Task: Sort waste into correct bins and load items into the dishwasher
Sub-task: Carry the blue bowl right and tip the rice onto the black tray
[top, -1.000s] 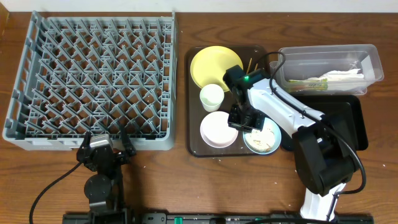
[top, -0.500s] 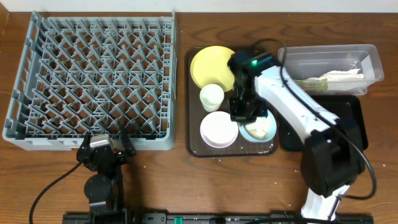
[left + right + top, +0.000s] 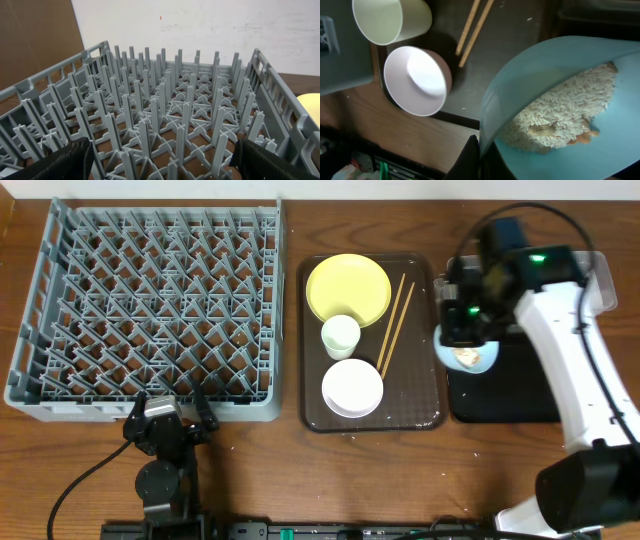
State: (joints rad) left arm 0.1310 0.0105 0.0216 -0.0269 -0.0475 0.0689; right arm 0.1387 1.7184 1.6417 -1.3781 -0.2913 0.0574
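My right gripper (image 3: 461,337) is shut on the rim of the light blue bowl (image 3: 472,359) and holds it, tilted, above the left edge of the black tray (image 3: 520,395). In the right wrist view the fingers (image 3: 482,160) pinch the bowl's (image 3: 615,65) rim, and rice scraps (image 3: 560,117) lie inside. The yellow plate (image 3: 348,288), white cup (image 3: 340,336), white bowl (image 3: 352,387) and chopsticks (image 3: 393,325) lie on the brown tray (image 3: 425,415). My left gripper (image 3: 168,416) is open and empty at the grey rack's (image 3: 150,300) front edge. The wrapper and napkin are hidden.
The clear tub (image 3: 600,275) stands behind the black tray, mostly covered by my right arm. The rack (image 3: 175,110) fills the left wrist view between the open fingers (image 3: 160,162). The cup (image 3: 390,20), white bowl (image 3: 417,80) and chopsticks (image 3: 472,27) show below the right wrist.
My right gripper lifted the light blue bowl off the brown tray and carried it right, over the black tray's edge. The chopsticks are now uncovered. The left arm has not moved.
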